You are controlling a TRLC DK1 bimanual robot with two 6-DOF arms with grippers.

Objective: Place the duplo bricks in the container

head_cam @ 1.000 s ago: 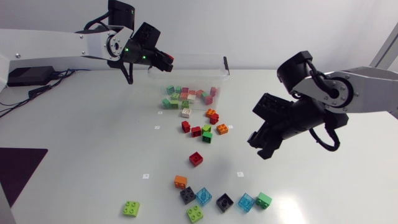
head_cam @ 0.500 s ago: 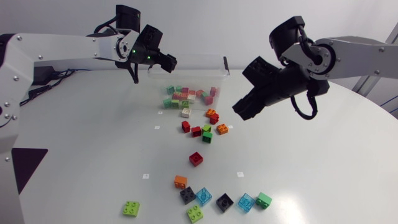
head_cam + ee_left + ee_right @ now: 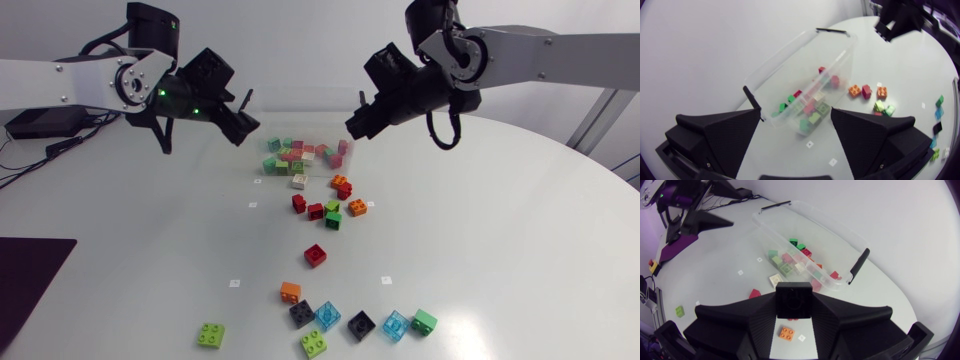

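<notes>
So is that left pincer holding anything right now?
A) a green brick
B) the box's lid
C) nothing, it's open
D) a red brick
C: in the left wrist view the left pincer has its fingers wide apart with nothing between them; only the clear container shows beyond the gap.

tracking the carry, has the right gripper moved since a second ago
Yes. The right gripper, holding a black brick, has moved up the head view to the container's right end.
</notes>
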